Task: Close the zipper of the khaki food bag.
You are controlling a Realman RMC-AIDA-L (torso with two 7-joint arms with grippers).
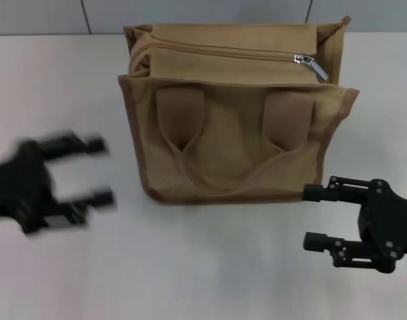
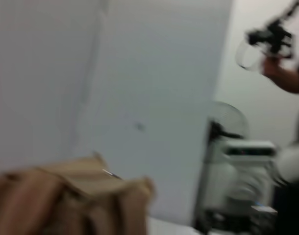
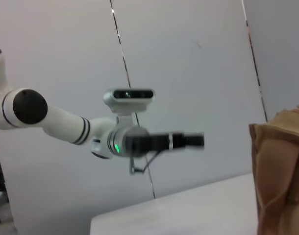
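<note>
Boxy tan canvas food bag point(image 1: 233, 110) mid-table, w/ khaki-taped zipper point(image 1: 223, 52) running 9–3 o'clock along top; silver pull tab point(image 1: 311, 65) at 3 o'clock end. Right end effector point(image 1: 317, 217), fingers apart, nearer: tab at its 12. Left end effector point(image 1: 102, 171) apart, at bag's 8.

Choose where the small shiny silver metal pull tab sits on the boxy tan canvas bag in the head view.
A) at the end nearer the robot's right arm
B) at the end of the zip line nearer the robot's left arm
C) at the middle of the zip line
A: the small shiny silver metal pull tab lies at the right end of the top of the boxy tan canvas bag, the right gripper's side.
</note>
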